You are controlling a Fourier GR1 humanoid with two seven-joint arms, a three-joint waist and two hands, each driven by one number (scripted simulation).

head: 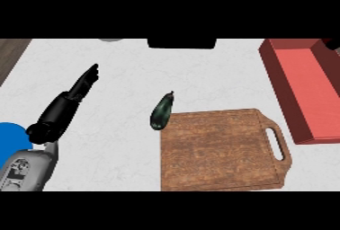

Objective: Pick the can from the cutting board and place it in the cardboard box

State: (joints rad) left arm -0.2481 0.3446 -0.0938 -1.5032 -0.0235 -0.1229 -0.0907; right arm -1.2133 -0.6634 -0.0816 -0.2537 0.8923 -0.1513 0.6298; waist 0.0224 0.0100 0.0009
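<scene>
Left of the cutting board, well apart from it, the left hand lay over the white counter, fingers straight and together, holding and touching nothing. Item: dark eggplant, on its side just off the board's upper-left corner. Item: red box, right of the board, near its handle.

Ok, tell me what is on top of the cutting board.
Nothing rests on the cutting board; no can is visible there. A dark eggplant lies at its upper left corner, on the counter.
</scene>
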